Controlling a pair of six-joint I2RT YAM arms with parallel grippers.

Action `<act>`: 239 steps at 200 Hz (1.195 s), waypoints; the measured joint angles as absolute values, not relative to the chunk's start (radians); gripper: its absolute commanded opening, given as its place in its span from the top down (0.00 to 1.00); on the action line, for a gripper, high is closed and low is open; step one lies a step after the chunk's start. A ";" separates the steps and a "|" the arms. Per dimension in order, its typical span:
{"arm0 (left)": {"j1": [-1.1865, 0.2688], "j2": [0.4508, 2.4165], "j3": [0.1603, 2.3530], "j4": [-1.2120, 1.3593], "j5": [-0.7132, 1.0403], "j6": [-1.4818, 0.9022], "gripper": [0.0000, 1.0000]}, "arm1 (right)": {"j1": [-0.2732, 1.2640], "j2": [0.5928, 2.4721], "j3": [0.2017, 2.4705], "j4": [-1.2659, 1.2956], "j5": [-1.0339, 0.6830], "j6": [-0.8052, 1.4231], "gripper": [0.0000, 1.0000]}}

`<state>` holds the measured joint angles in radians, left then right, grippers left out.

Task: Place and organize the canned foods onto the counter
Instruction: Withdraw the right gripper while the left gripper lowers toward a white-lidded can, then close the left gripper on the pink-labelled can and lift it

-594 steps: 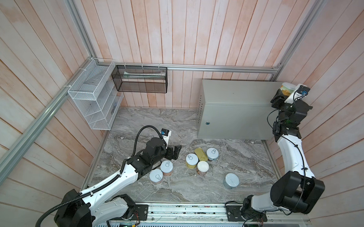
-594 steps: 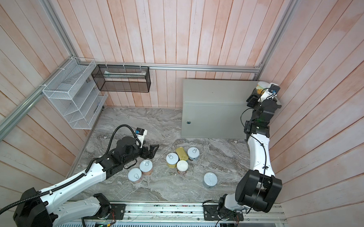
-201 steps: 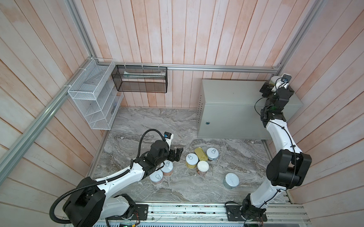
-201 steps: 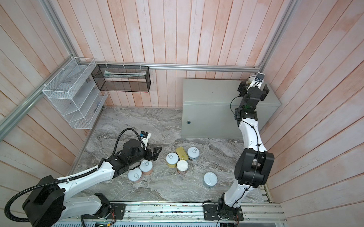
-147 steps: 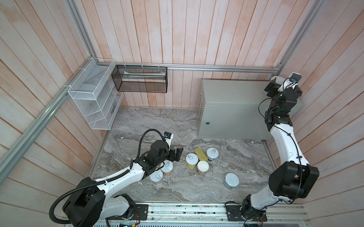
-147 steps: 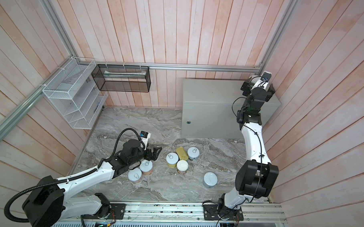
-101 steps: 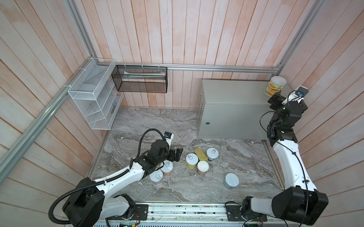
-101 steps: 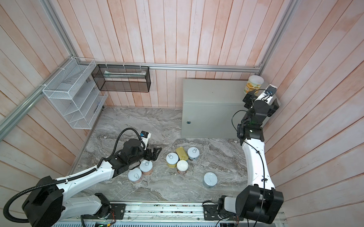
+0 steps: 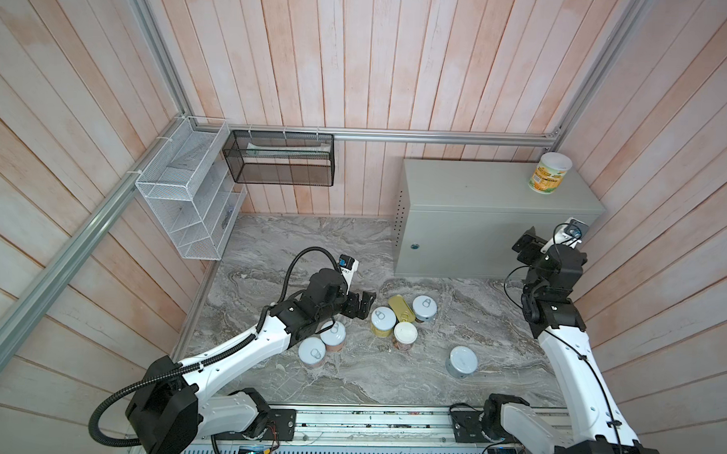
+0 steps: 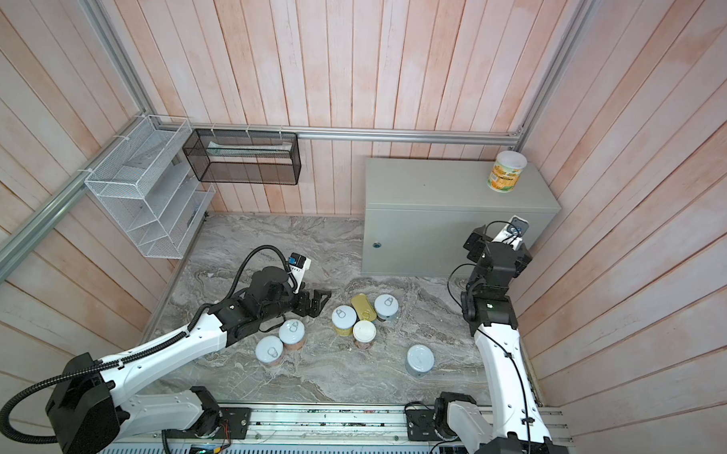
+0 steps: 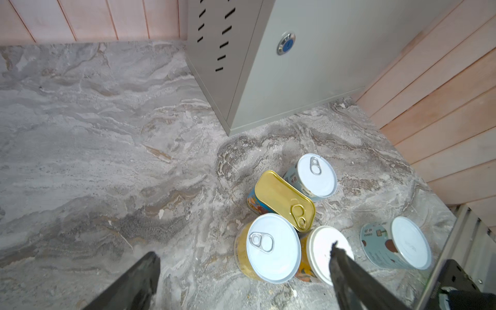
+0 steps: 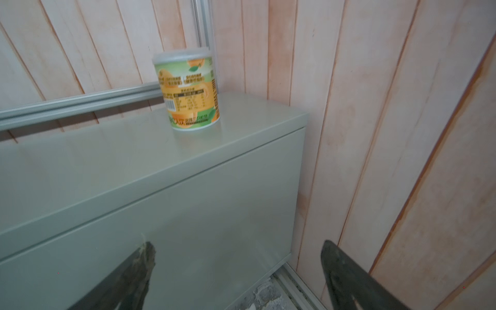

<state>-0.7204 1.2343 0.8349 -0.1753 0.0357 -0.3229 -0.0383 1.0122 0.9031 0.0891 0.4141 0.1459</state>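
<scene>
An orange-and-green labelled can (image 9: 548, 174) (image 12: 188, 91) stands upright on the far right corner of the pale grey-green counter (image 9: 479, 186). My right gripper (image 9: 527, 242) (image 12: 237, 245) hangs open and empty in front of the counter's right end, below the top. Several canned foods sit on the marbled slab. A yellow can (image 11: 268, 247), a gold-topped rectangular tin (image 11: 281, 198), a pale blue can (image 11: 316, 174) and a white-topped can (image 11: 322, 252) are clustered. A blue can (image 9: 462, 361) lies apart. My left gripper (image 9: 365, 305) (image 11: 243, 253) is open beside the yellow can, holding nothing.
Two more cans (image 9: 333, 334) (image 9: 312, 353) stand under my left forearm. A white wire basket (image 9: 184, 197) and a black mesh basket (image 9: 281, 158) hang on the back-left walls. Wooden walls close in on all sides, tight against the counter's right end.
My right gripper has let go of the orange-and-green can on the counter and drawn back and down, in front of the counter's right end. The left arm has hardly moved.
</scene>
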 measured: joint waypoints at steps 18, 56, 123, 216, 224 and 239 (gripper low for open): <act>-0.734 1.237 0.835 -0.227 0.049 -0.332 0.00 | 0.007 0.990 0.848 0.055 0.361 0.162 0.02; -0.757 1.245 0.855 -0.357 0.052 -0.336 0.00 | 0.094 0.927 0.772 -0.019 0.224 0.211 0.02; -0.762 1.185 0.841 -0.554 -0.013 -0.417 0.00 | 0.216 0.883 0.612 -0.024 0.094 0.279 0.02; -0.762 1.130 0.797 -0.841 -0.130 -0.600 0.00 | 0.225 0.859 0.521 0.053 -0.031 0.342 0.03; -0.762 1.113 0.793 -0.859 -0.126 -0.614 0.00 | 0.234 0.876 0.525 0.060 -0.039 0.341 0.03; -0.762 1.080 0.792 -0.879 -0.123 -0.640 0.00 | 0.251 0.910 0.531 0.069 -0.051 0.339 0.03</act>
